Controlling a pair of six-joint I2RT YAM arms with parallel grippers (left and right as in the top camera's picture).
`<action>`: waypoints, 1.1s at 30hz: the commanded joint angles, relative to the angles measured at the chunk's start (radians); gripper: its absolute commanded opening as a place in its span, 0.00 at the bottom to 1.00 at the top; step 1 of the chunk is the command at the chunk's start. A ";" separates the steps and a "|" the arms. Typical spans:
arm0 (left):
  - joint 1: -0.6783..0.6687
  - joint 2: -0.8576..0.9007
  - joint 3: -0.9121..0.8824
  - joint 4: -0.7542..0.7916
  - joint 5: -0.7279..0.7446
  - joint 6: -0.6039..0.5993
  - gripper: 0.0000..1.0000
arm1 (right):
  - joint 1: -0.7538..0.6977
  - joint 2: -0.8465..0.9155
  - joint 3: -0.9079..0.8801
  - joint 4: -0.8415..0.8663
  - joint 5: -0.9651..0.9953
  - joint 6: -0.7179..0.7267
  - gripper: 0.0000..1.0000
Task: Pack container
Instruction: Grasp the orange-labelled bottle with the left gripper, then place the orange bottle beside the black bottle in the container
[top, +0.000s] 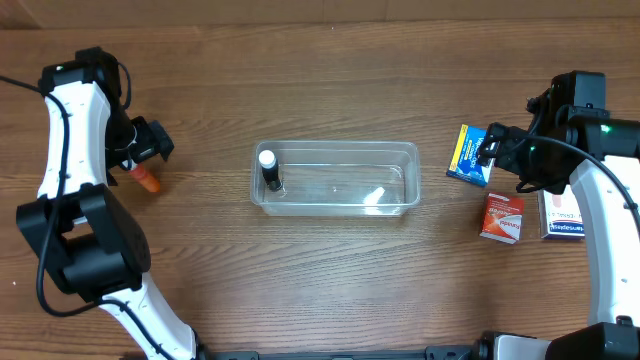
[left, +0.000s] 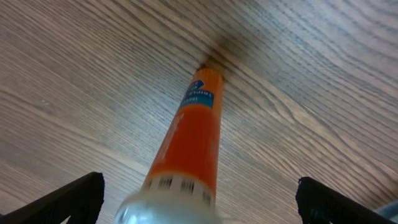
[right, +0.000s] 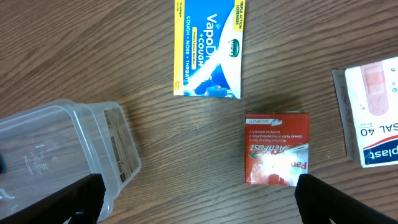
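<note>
The clear plastic container (top: 335, 178) sits mid-table with a small dark bottle with a white cap (top: 269, 170) standing in its left end; its corner shows in the right wrist view (right: 93, 149). An orange tube (top: 147, 179) stands upright on the table at the left. My left gripper (top: 150, 150) is open right over it, the tube (left: 189, 143) standing between the spread fingers. My right gripper (top: 495, 145) is open and empty, above the table near a blue and yellow VapoDrops packet (right: 208, 46) and a red box (right: 275, 148).
A white plaster box (top: 563, 215) lies at the far right, also in the right wrist view (right: 373, 112). The red box (top: 502, 217) and blue packet (top: 466, 155) lie right of the container. The table is bare wood.
</note>
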 joint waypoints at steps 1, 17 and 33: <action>0.006 0.046 -0.004 0.011 0.005 0.027 0.98 | -0.001 -0.002 0.029 0.002 -0.006 -0.003 1.00; 0.006 0.049 -0.004 0.018 -0.003 0.046 0.29 | -0.001 -0.002 0.029 0.002 -0.006 -0.003 1.00; -0.200 -0.458 -0.003 -0.042 0.173 0.041 0.11 | -0.001 -0.002 0.029 0.002 -0.006 -0.003 1.00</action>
